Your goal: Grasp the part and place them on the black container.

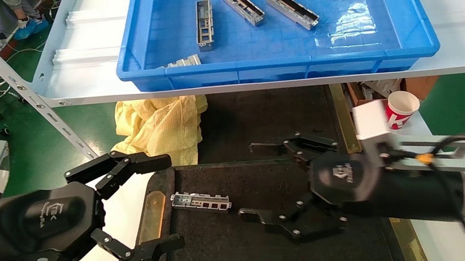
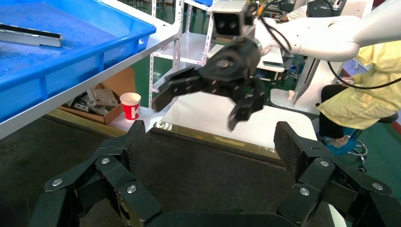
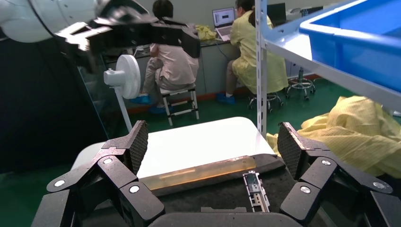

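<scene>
The part [image 1: 200,202] is a thin, shiny grey metal strip with square holes. It lies flat on the black tray [image 1: 270,247], near the tray's left edge. The tray looks soft and fuzzy, with gold strips on its sides. The right gripper [image 1: 255,184] is wide open above the tray, just beside the part, holding nothing. The left gripper [image 1: 173,201] is wide open too, at the tray's left edge.

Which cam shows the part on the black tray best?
Head view: the part lies whole on the black container, cutouts visible, between the open left gripper and open right gripper. Right wrist view shows it partly; left wrist view doesn't show it.
</scene>
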